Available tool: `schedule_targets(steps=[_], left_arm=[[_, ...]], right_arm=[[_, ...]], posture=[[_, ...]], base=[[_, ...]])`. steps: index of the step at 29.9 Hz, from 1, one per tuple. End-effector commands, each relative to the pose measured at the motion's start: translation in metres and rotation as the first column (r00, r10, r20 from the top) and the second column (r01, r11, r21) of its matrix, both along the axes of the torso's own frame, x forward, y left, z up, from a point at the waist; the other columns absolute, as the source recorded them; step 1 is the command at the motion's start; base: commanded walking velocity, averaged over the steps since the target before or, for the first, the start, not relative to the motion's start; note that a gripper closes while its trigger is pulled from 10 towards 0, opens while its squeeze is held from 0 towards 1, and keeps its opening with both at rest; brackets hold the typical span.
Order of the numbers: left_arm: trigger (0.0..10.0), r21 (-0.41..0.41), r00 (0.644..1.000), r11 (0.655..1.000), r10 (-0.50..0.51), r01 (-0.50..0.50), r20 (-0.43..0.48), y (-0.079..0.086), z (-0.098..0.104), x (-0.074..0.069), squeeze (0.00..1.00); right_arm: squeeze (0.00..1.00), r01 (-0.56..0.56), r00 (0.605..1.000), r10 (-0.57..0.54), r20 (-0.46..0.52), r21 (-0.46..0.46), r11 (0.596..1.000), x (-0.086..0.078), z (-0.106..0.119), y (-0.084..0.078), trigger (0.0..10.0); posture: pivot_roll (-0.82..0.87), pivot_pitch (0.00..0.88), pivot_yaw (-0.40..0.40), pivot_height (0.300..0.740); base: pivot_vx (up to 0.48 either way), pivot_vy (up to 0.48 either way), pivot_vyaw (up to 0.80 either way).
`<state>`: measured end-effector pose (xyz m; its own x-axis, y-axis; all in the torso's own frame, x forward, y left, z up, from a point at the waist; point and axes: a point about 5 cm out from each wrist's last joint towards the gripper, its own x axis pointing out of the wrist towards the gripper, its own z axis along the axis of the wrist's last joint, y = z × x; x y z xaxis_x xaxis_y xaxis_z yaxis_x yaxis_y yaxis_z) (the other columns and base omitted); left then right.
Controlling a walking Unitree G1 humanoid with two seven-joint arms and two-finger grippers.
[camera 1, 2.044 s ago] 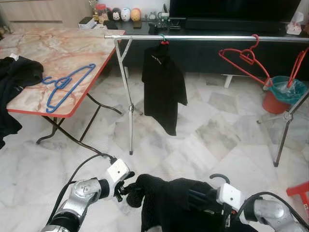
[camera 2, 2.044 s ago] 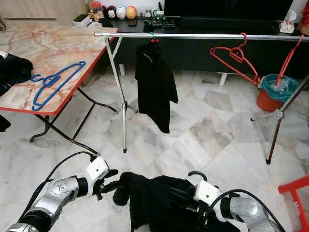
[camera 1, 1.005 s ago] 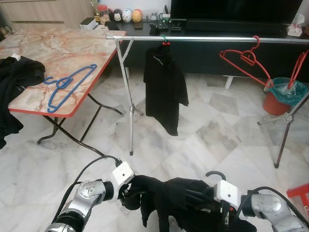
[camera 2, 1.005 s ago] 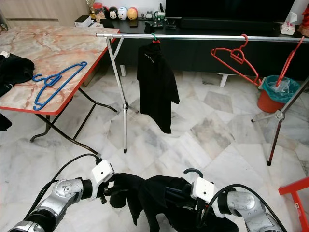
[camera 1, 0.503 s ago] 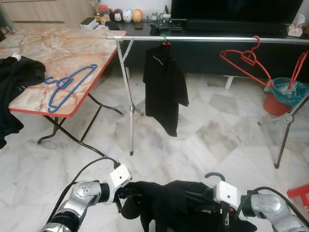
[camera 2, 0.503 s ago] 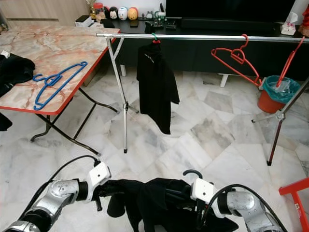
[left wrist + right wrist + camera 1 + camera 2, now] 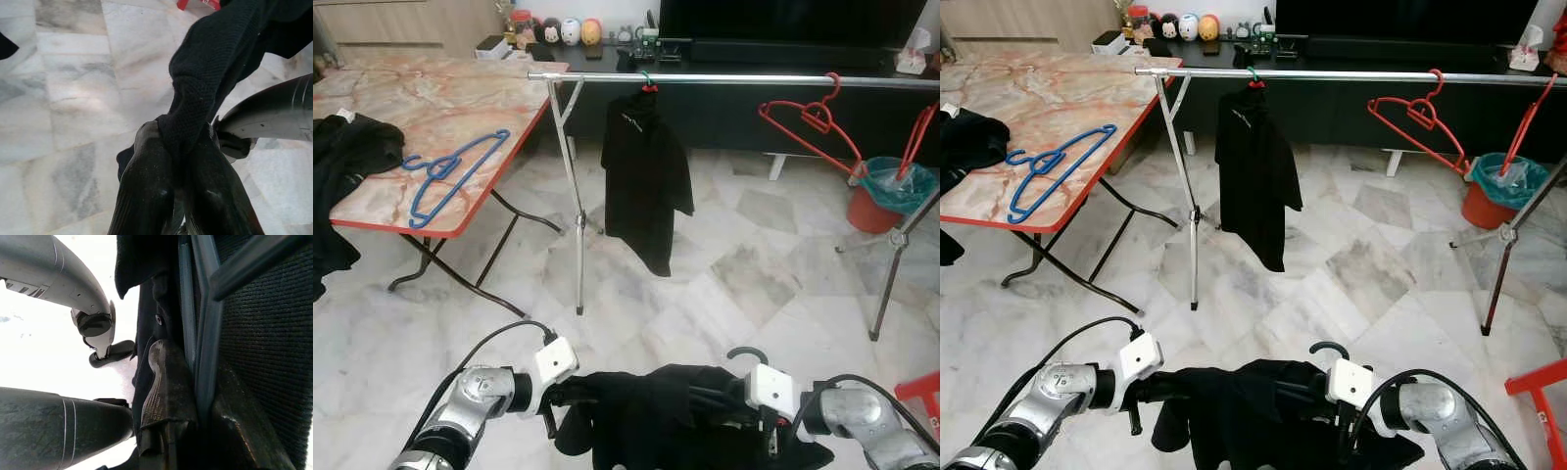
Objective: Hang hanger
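Both grippers work low and near, above the pale marble floor (image 7: 724, 284). The left gripper (image 7: 180, 147) is pressed together, pinching a fold of the black knit garment (image 7: 666, 411). The right gripper (image 7: 195, 396) is clamped on the dark plastic hanger (image 7: 200, 328) inside that garment; its hook (image 7: 745, 352) projects above the cloth. The garment is stretched between the two grippers.

Far ahead, the horizontal metal rail (image 7: 734, 77) carries a hung black shirt (image 7: 646, 181) and a red wire hanger (image 7: 808, 119). At far left, a blue hanger (image 7: 445, 174) lies on the marble-patterned table (image 7: 421, 98).
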<state>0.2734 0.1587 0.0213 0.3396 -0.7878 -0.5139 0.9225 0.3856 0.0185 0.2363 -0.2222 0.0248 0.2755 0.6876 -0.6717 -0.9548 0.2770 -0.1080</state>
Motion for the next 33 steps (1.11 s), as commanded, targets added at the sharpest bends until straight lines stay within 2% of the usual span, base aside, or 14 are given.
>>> schedule_targets(steps=[1, 7, 14, 18, 19, 20, 21, 25, 26, 27, 28, 33], left_arm=[[0.0, 0.026, 0.995, 0.997, 0.071, -0.073, 0.069, 0.019, 0.015, 0.013, 0.00], [0.0, 0.038, 0.997, 0.998, 0.044, -0.046, 0.060, 0.025, 0.020, 0.013, 0.00], [0.0, 0.059, 0.998, 0.996, -0.063, 0.063, -0.012, 0.019, 0.015, 0.004, 0.00], [0.0, 0.099, 0.990, 0.985, -0.134, 0.138, -0.043, 0.017, 0.011, -0.004, 0.00], [6.0, 0.114, 0.988, 0.982, -0.148, 0.152, -0.038, 0.017, 0.011, -0.005, 0.00], [9.1, 0.110, 0.989, 0.983, -0.140, 0.144, -0.036, 0.015, 0.010, -0.004, 0.00], [10.0, 0.110, 0.989, 0.983, -0.140, 0.144, -0.036, 0.015, 0.010, -0.004, 0.00], [10.0, 0.102, 0.991, 0.986, -0.129, 0.131, -0.028, 0.011, 0.008, -0.004, 0.00], [10.0, 0.097, 0.990, 0.986, -0.135, 0.139, -0.046, 0.010, 0.007, -0.006, 0.76], [10.0, 0.097, 0.990, 0.986, -0.135, 0.139, -0.046, 0.010, 0.007, -0.006, 0.76], [10.0, 0.090, 0.988, 0.985, -0.140, 0.145, -0.057, 0.010, 0.007, -0.008, 1.00], [10.0, 0.099, 0.985, 0.982, -0.158, 0.164, -0.067, 0.010, 0.007, -0.009, 1.00]], right_arm=[[0.00, -0.012, 1.000, 0.012, -0.012, -0.045, 0.999, -0.003, -0.003, -0.005, 0.0], [0.00, -0.029, 0.999, 0.028, -0.021, -0.080, 0.996, -0.005, -0.007, -0.005, 0.0], [0.00, -0.039, 0.999, 0.038, -0.018, -0.092, 0.995, -0.004, -0.008, -0.005, 0.0], [0.00, -0.043, 0.999, 0.041, -0.020, -0.104, 0.994, -0.005, -0.008, -0.007, 0.0], [0.00, -0.042, 0.999, 0.040, -0.020, -0.102, 0.994, -0.005, -0.008, -0.007, 0.0], [0.00, -0.043, 0.999, 0.041, -0.019, -0.102, 0.994, -0.005, -0.009, -0.006, 0.0], [0.00, -0.043, 0.999, 0.041, -0.019, -0.102, 0.994, -0.005, -0.009, -0.006, 0.0], [0.00, -0.044, 0.999, 0.043, -0.018, -0.095, 0.994, -0.005, -0.009, -0.003, 0.0], [0.00, -0.045, 0.999, 0.044, -0.017, -0.091, 0.995, -0.004, -0.009, -0.003, 0.0], [0.00, -0.045, 0.999, 0.044, -0.017, -0.091, 0.995, -0.004, -0.009, -0.003, 0.0], [0.00, -0.045, 0.999, 0.044, -0.014, -0.086, 0.995, -0.004, -0.008, -0.002, 0.0], [0.00, -0.045, 0.999, 0.044, -0.008, -0.086, 0.995, -0.002, -0.006, -0.003, 0.0]], posture=[[-0.03, 0.036, 0.013, 0.740], [-0.03, 0.039, 0.012, 0.740], [-0.03, 0.041, 0.012, 0.740], [-0.03, 0.041, 0.012, 0.740], [-0.03, 0.041, 0.012, 0.740], [-0.03, 0.041, 0.012, 0.740], [-0.03, 0.041, 0.012, 0.740], [-0.03, 0.042, 0.013, 0.740], [-0.03, 0.041, 0.012, 0.740], [-0.03, 0.041, 0.012, 0.740], [-0.03, 0.043, 0.012, 0.740], [-0.03, 0.043, 0.010, 0.740]], base=[[0.000, 0.000, 0.00], [0.000, 0.000, 0.00], [0.000, 0.000, 0.00], [0.000, 0.000, 0.00], [0.000, 0.000, 0.00], [0.000, 0.000, 0.00], [0.000, 0.000, 0.00], [0.000, 0.000, 0.00], [0.000, 0.000, 0.00], [0.000, 0.000, 0.00], [0.000, 0.000, 0.00], [0.000, 0.000, 0.00]])
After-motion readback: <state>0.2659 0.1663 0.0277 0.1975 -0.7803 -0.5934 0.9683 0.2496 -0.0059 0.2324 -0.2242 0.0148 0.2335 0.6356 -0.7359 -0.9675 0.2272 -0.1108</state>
